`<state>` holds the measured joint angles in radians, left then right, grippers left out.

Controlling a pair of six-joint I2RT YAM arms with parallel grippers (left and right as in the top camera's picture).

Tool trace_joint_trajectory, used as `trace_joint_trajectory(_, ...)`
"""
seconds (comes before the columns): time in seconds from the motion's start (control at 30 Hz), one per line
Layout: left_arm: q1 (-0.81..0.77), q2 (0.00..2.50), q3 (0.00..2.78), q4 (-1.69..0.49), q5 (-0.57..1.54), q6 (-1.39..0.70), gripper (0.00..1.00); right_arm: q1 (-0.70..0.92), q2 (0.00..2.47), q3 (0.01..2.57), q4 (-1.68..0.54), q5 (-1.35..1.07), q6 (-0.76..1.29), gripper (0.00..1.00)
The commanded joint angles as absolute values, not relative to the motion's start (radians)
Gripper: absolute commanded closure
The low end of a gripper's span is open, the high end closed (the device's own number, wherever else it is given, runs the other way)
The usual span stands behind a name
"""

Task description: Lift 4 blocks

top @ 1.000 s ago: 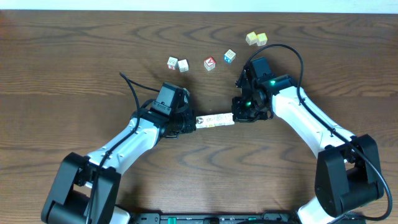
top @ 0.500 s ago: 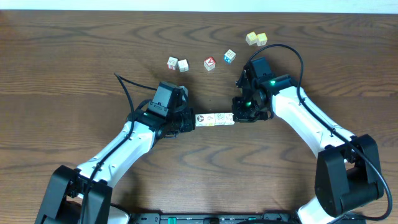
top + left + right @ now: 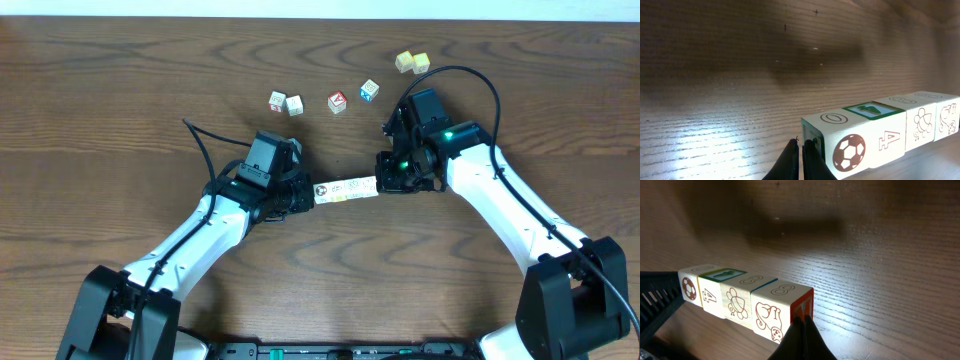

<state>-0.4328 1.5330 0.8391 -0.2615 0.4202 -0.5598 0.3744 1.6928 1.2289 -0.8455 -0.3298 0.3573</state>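
The left gripper (image 3: 303,195) was seen fully closed, with nothing caught between its fingers. Its tips were pressed against the left end of the blocks (image 3: 345,188). The four blocks were lined up face to face in one row between the two grippers. The row appeared to be held clear of the table (image 3: 120,120), its shadow being thrown well apart from it in the wrist views. The right end was pressed by the right gripper (image 3: 384,182), likewise closed on nothing. Farther back, two pink-edged cubes (image 3: 277,101), a red cube (image 3: 337,101), a blue cube (image 3: 369,90) and two yellow cubes (image 3: 404,61) were seen lying loose.
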Motion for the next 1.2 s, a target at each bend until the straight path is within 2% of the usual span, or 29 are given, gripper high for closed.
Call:
trace_joint_trajectory(0.0, -0.451, 1.481, 0.852, -0.239, 0.554, -0.578, 0.93, 0.395, 1.685, 1.248, -0.839, -0.484, 0.375, 0.99)
trace_joint_trajectory(1.17, -0.451, 1.423, 0.863, -0.239, 0.583, -0.608, 0.93, 0.395, 1.614, 1.249, -0.857, -0.484, 0.396, 0.99)
